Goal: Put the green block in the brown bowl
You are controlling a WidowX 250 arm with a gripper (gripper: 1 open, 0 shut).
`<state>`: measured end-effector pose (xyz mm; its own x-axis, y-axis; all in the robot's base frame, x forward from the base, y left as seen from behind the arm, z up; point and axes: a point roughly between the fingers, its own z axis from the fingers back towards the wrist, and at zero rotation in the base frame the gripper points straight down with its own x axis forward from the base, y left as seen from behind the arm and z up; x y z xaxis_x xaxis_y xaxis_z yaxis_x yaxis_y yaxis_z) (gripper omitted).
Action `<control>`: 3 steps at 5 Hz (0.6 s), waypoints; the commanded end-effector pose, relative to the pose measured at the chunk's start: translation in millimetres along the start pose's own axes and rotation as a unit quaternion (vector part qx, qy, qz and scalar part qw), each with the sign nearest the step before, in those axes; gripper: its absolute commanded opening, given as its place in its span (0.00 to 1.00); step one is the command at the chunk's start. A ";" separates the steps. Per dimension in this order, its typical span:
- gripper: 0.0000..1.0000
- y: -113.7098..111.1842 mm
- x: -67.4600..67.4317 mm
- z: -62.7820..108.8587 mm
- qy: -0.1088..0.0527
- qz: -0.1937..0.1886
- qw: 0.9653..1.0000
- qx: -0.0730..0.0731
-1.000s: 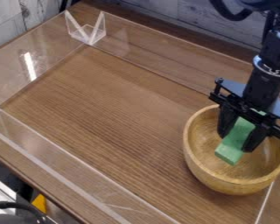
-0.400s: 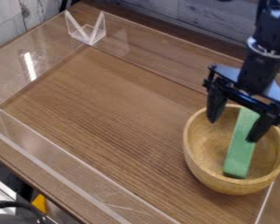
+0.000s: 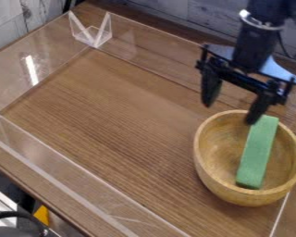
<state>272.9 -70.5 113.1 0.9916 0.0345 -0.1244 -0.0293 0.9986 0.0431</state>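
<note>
The green block lies slanted inside the brown bowl at the right front of the table, reaching from the far rim toward the near side. My gripper hangs above and to the left of the bowl's far rim, pointing down. Its two dark fingers stand wide apart with nothing between them, so it is open and clear of the block.
A clear acrylic wall fences the wooden table on the left and front. A small clear angled stand sits at the back left. The table's right edge runs just behind the bowl.
The gripper let go of the green block, which dropped at a slant into the bowl. It opened wide, then rose and moved left, out of the bowl.
</note>
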 end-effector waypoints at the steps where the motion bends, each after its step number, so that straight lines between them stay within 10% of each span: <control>1: 1.00 -4.4 5.1 29.4 -0.048 0.000 0.999 -0.013; 3: 1.00 -1.7 7.6 36.1 -0.066 0.018 0.998 -0.018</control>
<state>277.6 -73.1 126.5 0.9951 0.0653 -0.0736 -0.0632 0.9975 0.0311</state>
